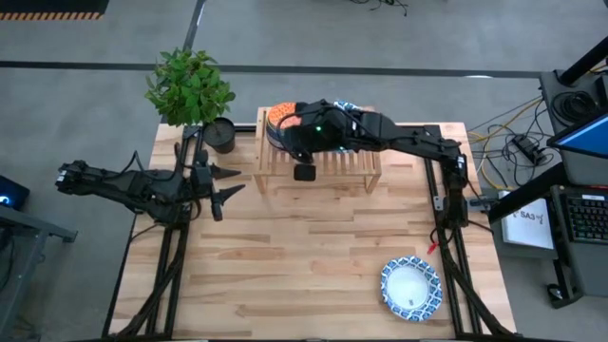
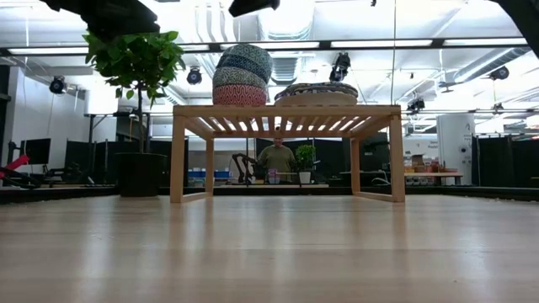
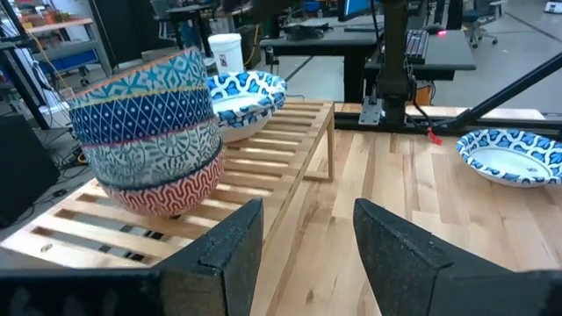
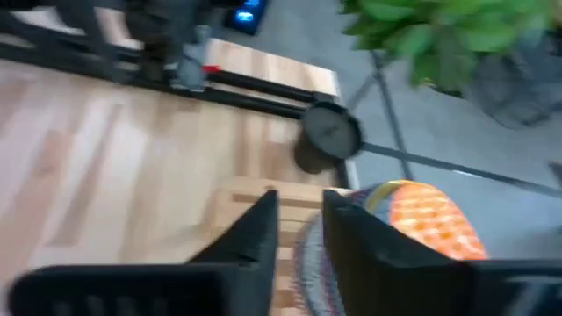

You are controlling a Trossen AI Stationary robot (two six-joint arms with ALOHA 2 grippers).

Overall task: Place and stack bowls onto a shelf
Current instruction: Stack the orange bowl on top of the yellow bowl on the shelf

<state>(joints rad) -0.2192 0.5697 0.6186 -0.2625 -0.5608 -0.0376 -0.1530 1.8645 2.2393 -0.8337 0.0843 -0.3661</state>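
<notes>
A tilted stack of small patterned bowls (image 3: 149, 132) sits on the far-left part of the light-wood shelf (image 1: 318, 161); its top bowl shows an orange inside (image 1: 279, 114). Wide blue-rimmed bowls (image 2: 316, 91) rest on the slats beside that stack. One more wide blue-rimmed bowl (image 1: 411, 288) lies on the table near the right front corner. My right gripper (image 4: 303, 200) hovers over the small stack, open with a narrow gap, touching nothing. My left gripper (image 1: 233, 183) waits open, left of the shelf.
A potted plant (image 1: 195, 90) in a dark pot (image 1: 220, 135) stands at the shelf's far-left corner. Bare tabletop (image 1: 304, 256) stretches in front of the shelf. A person (image 2: 278, 158) stands in the room beyond the table.
</notes>
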